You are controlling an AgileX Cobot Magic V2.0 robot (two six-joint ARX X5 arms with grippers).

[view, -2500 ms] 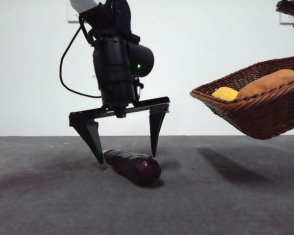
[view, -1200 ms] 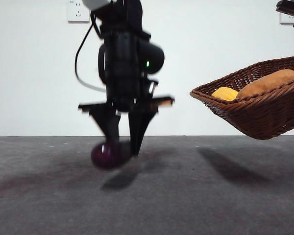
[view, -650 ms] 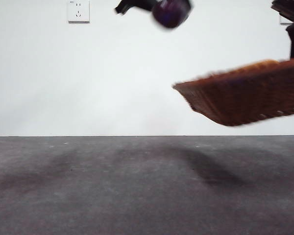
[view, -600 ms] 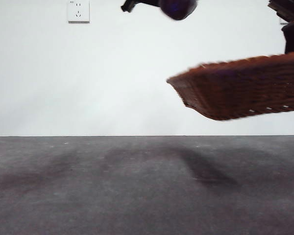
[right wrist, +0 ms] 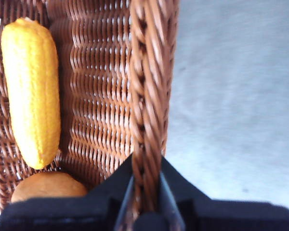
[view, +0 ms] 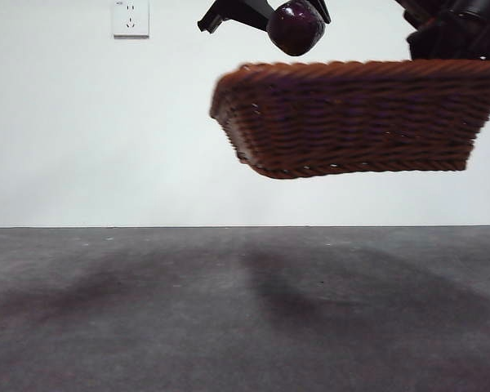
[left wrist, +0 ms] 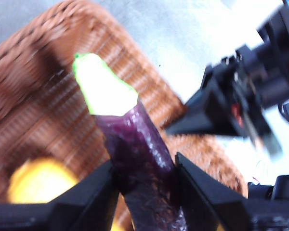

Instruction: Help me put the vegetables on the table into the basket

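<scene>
While both arms worked high above the surface, these were the readings taken:

Table [view: 147, 310]: lay bare and dark grey far below both grippers, mottled with soft shadows under the raised load.

Basket [view: 351, 118]: hung in the air, well clear of the table, level in the front view; its braided rim ran straight up between the right gripper's jaws in the right wrist view, and its woven floor spread beneath the left gripper's jaws.

Right gripper [right wrist: 145, 192]: jaws pinched on the basket rim, one on the inner wall, one on the outer.

Left gripper [left wrist: 144, 175]: jaws pressed against the flanks of the eggplant, poised just above the basket's opening.

Eggplant [left wrist: 137, 149]: clamped between the left jaws, its pale green stem end pointing away from them toward the basket floor; in the front view its dark round end showed just over the rim.

Corn cob [right wrist: 31, 91]: lay lengthwise inside the basket, off to the inner side of the right jaws.

Potato [right wrist: 48, 187]: sat inside the basket, touching the corn's near end, close beside the right gripper.
</scene>
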